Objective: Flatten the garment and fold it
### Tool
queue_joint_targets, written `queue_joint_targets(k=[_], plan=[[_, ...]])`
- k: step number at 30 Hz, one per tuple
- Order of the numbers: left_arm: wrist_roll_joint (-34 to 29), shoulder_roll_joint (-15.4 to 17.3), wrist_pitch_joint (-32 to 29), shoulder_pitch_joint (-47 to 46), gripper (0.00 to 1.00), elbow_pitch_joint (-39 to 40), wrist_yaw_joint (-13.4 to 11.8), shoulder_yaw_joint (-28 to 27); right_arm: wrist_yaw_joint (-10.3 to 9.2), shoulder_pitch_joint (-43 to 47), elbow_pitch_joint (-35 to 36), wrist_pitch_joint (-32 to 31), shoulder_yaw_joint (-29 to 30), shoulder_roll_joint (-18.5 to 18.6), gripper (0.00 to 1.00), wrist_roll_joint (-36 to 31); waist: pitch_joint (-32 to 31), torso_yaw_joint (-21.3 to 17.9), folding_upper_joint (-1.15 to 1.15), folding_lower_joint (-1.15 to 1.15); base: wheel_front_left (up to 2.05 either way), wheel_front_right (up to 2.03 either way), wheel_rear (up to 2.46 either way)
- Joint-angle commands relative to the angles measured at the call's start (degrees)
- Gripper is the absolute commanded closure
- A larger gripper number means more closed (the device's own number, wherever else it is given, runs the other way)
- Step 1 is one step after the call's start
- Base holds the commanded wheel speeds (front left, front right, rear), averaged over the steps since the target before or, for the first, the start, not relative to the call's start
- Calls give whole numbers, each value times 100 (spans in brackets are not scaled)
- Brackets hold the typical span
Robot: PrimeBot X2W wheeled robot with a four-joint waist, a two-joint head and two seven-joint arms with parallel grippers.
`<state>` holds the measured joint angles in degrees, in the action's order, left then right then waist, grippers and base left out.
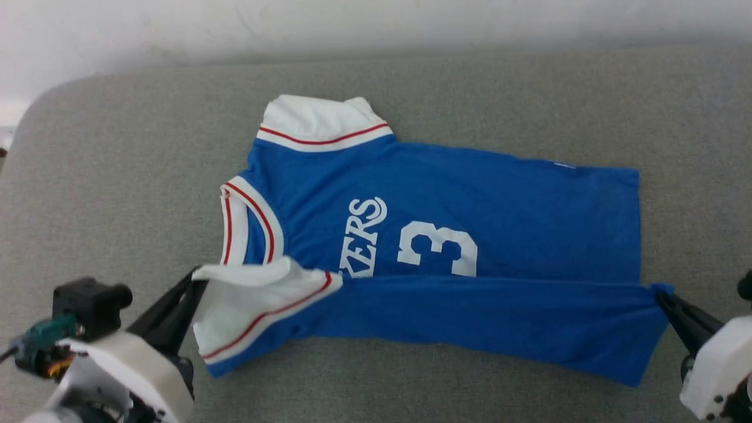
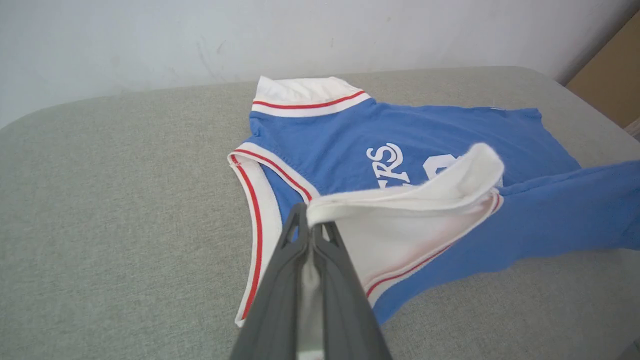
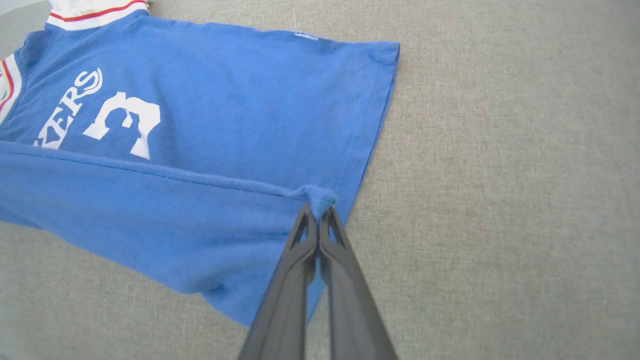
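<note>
The garment (image 1: 482, 205), a royal-blue jersey T-shirt with white lettering and a 3, lies sideways on the grey surface, collar to the left, hem to the right. Its near long edge is lifted and pulled taut between my two grippers, folding over toward the lettering. My left gripper (image 1: 197, 281) is shut on the tip of the near white sleeve (image 2: 400, 235), which drapes from its jaws. At the right, my right gripper (image 1: 662, 295) is shut on the near hem corner (image 3: 320, 197). The far white sleeve (image 1: 320, 120) rests flat.
The grey fabric surface (image 1: 117, 176) stretches wide on every side of the shirt, with a rounded corner at the far left. A pale wall (image 1: 352, 23) runs behind it. A tan panel (image 2: 610, 75) stands beyond the surface's far right.
</note>
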<state>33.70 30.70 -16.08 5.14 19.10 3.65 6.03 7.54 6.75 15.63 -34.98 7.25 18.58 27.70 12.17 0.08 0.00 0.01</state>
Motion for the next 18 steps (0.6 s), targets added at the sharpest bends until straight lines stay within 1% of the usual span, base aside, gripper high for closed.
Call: queue_joint_targets(k=[1, 4, 8, 14, 18], plan=[[-62, 41, 53, -205, 100, -81, 57, 26, -5, -147, -81, 68, -42, 27, 100, -49, 319, -130, 0, -1, 0, 0, 0], [-119, 55, 143, -680, 100, -365, 165, 182, -5, -476, -317, 162, -208, 56, 100, -162, 506, -188, 0, -1, 0, 0, 0], [-134, 19, 214, -1211, 100, -804, 264, 453, -5, -862, -674, 94, -497, 116, 100, -216, 754, -249, 0, -1, 0, 0, 0], [-384, -47, 456, -1801, 100, -1670, 328, 882, -5, -1326, -1271, 44, -927, 173, 100, -196, 1131, -207, 0, -1, 0, 0, 0], [-443, -99, 459, -2069, 100, -2302, 354, 1210, -5, -1522, -1611, -34, -1108, 162, 100, -150, 1285, -137, 0, -1, 0, 0, 0]])
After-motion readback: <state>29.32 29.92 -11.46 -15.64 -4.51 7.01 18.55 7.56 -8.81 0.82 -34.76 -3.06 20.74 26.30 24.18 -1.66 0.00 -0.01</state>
